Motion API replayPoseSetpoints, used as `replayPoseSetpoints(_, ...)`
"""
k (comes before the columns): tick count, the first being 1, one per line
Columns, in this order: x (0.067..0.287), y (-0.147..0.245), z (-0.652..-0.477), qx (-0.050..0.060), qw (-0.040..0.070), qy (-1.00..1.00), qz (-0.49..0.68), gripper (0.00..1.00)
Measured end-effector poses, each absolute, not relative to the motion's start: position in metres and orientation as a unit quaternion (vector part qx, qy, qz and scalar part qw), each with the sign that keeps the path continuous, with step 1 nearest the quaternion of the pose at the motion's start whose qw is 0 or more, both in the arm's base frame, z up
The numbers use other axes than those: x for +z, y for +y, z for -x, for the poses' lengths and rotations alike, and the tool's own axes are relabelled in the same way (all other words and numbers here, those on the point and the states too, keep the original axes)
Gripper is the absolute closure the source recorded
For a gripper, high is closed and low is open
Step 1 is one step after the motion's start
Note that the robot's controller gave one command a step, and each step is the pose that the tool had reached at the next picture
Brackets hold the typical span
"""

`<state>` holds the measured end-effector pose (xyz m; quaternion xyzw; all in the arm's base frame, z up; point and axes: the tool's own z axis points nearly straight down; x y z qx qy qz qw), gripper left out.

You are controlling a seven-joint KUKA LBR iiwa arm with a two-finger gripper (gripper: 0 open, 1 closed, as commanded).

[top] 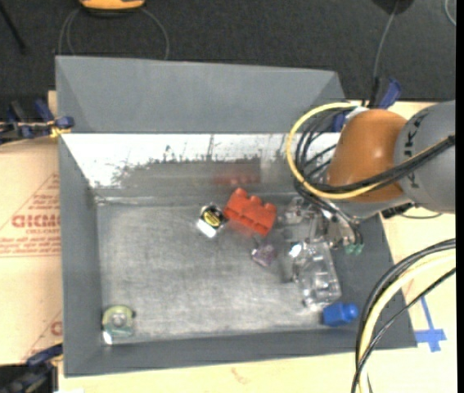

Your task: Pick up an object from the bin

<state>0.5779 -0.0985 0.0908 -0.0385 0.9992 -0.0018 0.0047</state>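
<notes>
My gripper [320, 240] hangs low over the right side of the bin, below the arm's orange cover. Just left of it lies a small purple-grey piece [264, 256]. A clear, glassy shape [317, 283] sits right under the gripper; whether it is a loose thing or part of the gripper I cannot tell. A blue block [340, 313] rests in the bin's front right corner, close below. A red toy brick [249, 211] lies up and to the left of the gripper, near the back wall.
A small white, yellow and black thing [209, 220] lies beside the red brick. A round greenish cap [119, 321] sits in the front left corner. The arm and its cables cover the bin's right rim.
</notes>
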Motion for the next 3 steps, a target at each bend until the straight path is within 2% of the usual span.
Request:
replayPoseSetpoints(1, 0.0749, -0.1176, -0.58, 0.005, 0.004, 0.997, 0.079, 0.0)
replayPoseSetpoints(3, 0.0779, -0.1134, -0.5845, 0.001, 0.006, 0.997, 0.081, 0.0)
